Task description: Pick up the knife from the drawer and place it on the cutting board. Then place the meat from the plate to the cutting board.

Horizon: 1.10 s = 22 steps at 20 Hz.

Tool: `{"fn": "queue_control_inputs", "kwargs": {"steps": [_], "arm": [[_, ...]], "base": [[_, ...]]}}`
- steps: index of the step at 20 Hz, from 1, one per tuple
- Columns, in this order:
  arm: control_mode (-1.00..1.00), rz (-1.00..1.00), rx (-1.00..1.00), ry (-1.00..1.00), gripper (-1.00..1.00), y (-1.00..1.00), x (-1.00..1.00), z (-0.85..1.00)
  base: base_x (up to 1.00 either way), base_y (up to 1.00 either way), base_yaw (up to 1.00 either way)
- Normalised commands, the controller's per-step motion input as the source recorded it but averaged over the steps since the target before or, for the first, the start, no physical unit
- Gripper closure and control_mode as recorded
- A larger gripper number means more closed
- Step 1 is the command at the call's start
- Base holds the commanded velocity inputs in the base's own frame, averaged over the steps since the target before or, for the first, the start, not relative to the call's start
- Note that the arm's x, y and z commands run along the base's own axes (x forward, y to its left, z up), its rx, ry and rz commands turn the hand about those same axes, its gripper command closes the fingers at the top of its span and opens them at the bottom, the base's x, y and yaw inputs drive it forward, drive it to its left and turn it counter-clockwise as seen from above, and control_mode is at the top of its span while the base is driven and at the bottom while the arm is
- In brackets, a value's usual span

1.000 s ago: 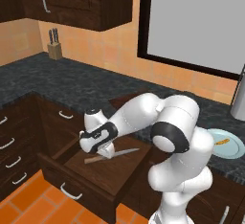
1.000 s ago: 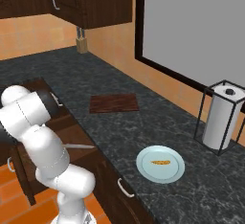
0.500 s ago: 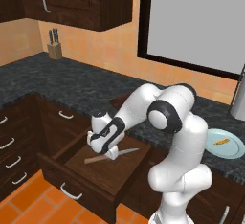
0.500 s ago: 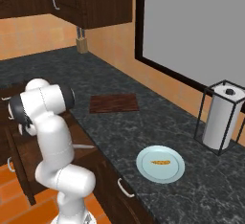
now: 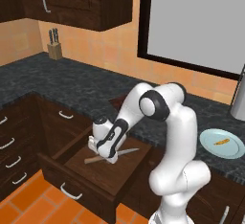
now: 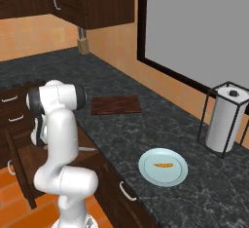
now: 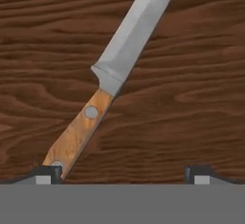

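The knife [image 7: 111,70] lies flat and diagonal on the wood bottom of the open drawer [image 7: 191,98], with its pale brown handle toward my left fingertip [image 7: 48,173] and its grey blade pointing away. My gripper [image 7: 123,174] hangs open just above it, jaws wide and nothing between them. From the left base, the gripper [image 5: 106,157] sits low in the drawer [image 5: 76,184] over the knife [image 5: 126,151]. The dark reddish cutting board [image 6: 115,105] lies on the counter. The orange meat [image 6: 163,165] rests on the pale plate [image 6: 146,171], which also shows at the right of the counter [image 5: 210,139].
A paper towel roll in a wire stand [image 6: 223,122] is right of the plate. A knife block [image 5: 55,50] sits in the far corner under dark wall cabinets. Stacked drawer fronts [image 5: 9,146] stand left of the open drawer.
The hand has dropped lower into the drawer and settled over the knife's handle, while the elbow swung upward. The jaws stayed open. Knife, plate and board have not moved.
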Motion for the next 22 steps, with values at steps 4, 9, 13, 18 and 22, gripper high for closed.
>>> {"fn": "queue_control_inputs", "kwargs": {"steps": [4, 9, 13, 18, 22], "arm": [[-1.00, 0.00, 0.00, 0.00, -1.00, 0.02, 0.26, -0.10], [-1.00, 0.00, 0.00, 0.02, -1.00, 0.05, 0.24, -0.21], [-1.00, 0.00, 0.00, 0.00, -1.00, 0.04, 0.30, -0.12], [-1.00, -0.03, 0.01, 0.03, -1.00, 0.16, 0.36, -0.11], [-1.00, -0.06, 0.00, 0.08, -1.00, 0.33, 0.15, -0.73]], "base": [[0.00, 0.00, 0.00], [0.00, 0.00, 0.00], [0.00, 0.00, 0.00], [0.00, 0.00, 0.00], [0.00, 0.00, 0.00]]}}
